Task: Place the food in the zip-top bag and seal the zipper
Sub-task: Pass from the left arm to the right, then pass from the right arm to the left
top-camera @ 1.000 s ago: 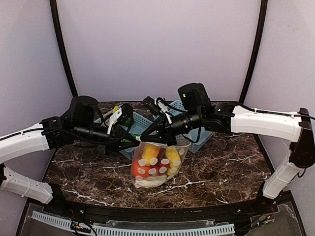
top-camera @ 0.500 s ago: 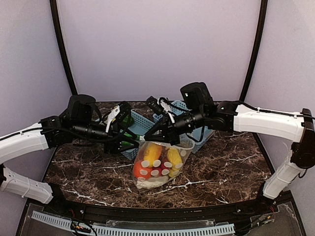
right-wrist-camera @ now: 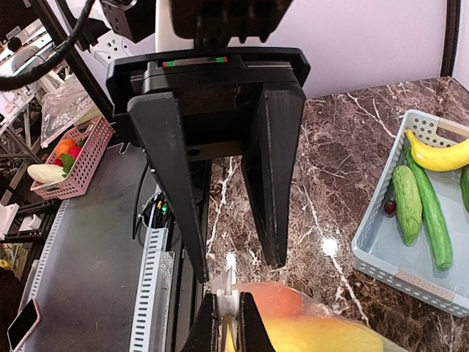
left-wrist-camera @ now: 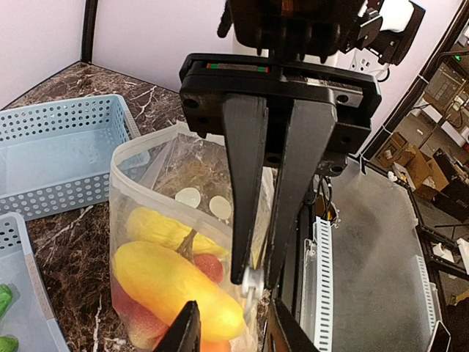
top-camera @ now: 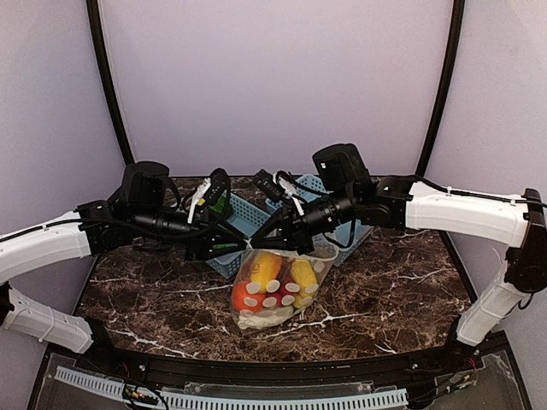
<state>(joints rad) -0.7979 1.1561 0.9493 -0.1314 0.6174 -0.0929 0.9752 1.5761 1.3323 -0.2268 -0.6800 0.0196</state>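
Although the zip-top bag [top-camera: 275,289] sagged until its bottom seemed to rest on the marble table [top-camera: 385,290], it was held up by its mouth edge. There the right gripper [right-wrist-camera: 229,323] was pinched tight on the zipper [right-wrist-camera: 227,297] at its white slider. The left gripper [left-wrist-camera: 234,306] faced it with jaws part-way apart, straddling the same edge and clamping nothing.

The film would likely handle as thin, limp and slippery, slumping under the light, hollow food [left-wrist-camera: 176,282] (a long yellow piece over a red one). The stiffer closure strip therefore looked the soundest place to take hold, since a grip on the dotted wall would probably slide.

The left wrist view showed what the overhead view hid: the mouth gaping in a loop towards a light-blue basket [left-wrist-camera: 66,154], so sealing seemed unfinished. The right wrist view showed plainly how far apart the left jaws stood. It also showed a second basket [right-wrist-camera: 410,282] holding a toy banana [right-wrist-camera: 440,154] and green cucumbers [right-wrist-camera: 410,205].
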